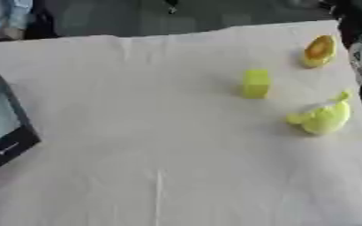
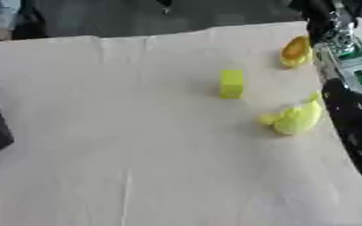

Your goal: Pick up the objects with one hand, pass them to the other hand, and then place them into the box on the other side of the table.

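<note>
No legible txt; box (image 1: 6, 132) has a white mark, maybe label, unreadable.

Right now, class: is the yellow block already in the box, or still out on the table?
Out. The yellow block stands on the cloth-covered table, far from the box at the left edge.

We see a yellow-green block (image 1: 256, 83) standing upright near the table's middle right, a rounded yellow-green object (image 1: 323, 117) lying near it toward the right edge, and a yellow-orange object (image 1: 320, 51) farther back. The three lie apart; the dark-rimmed box (image 1: 13, 132) sits at the left edge
</note>
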Robot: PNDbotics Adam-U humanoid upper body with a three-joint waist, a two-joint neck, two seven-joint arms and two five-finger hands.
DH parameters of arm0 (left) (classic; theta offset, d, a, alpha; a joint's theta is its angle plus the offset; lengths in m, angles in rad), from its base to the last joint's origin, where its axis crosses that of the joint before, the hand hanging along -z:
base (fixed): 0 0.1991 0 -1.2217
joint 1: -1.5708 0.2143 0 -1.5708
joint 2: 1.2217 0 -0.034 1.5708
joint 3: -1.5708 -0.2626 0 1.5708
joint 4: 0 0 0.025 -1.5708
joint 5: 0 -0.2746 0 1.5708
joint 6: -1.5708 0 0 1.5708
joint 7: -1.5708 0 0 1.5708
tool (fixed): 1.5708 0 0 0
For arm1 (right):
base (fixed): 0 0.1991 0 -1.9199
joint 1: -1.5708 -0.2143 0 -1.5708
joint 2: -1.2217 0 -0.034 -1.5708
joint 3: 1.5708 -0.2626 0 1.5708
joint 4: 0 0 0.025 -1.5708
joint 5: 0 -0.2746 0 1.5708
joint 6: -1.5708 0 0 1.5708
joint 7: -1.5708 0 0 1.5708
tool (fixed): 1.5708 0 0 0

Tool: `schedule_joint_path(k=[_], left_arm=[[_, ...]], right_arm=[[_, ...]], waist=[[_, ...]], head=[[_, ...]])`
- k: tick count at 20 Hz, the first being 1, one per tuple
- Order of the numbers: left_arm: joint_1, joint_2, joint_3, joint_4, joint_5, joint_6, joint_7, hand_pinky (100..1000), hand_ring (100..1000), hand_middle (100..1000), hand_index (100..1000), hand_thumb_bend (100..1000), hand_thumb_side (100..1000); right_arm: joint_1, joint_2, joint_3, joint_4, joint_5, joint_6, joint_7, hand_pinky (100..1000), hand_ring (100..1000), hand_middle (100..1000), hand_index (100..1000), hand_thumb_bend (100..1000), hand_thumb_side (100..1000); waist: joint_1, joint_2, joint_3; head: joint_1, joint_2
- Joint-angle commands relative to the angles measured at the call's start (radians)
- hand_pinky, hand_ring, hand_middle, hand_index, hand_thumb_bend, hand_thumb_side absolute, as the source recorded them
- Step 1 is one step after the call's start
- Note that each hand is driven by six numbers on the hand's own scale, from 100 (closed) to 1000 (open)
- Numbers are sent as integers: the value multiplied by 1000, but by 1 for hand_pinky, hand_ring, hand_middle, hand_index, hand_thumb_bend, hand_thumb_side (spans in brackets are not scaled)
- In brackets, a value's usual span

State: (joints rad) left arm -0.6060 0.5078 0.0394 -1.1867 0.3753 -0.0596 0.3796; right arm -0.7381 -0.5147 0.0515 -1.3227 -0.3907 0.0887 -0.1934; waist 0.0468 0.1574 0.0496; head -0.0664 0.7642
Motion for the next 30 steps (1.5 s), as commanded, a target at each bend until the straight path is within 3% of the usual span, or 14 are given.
schedule_joint_path(k=[1, 19, 27, 30], left_arm=[[-10, 29, 11, -21, -3, 3, 1, 814, 868, 903, 931, 885, 623], [17, 34, 15, -43, 5, -1, 11, 824, 868, 899, 926, 884, 621], [127, 8, 45, -186, 24, -3, 70, 831, 872, 902, 929, 881, 620], [163, -1, 56, -228, 21, 2, 97, 832, 872, 901, 929, 880, 622]], right_arm=[[-12, -17, -7, -21, 7, -1, 3, 888, 928, 891, 906, 481, 443], [-4, -35, -2, -30, 1, 5, 39, 892, 933, 894, 910, 457, 432], [15, -71, 6, -69, 6, 11, 57, 892, 936, 897, 911, 470, 448], [15, -79, 9, -81, 30, 17, 70, 892, 935, 896, 911, 469, 447]], waist=[[-12, -2, 2], [-13, 2, 3], [-3, 14, 12], [0, 20, 13]], head=[[-9, 6], [-15, 6], [-5, 6], [30, 6]])
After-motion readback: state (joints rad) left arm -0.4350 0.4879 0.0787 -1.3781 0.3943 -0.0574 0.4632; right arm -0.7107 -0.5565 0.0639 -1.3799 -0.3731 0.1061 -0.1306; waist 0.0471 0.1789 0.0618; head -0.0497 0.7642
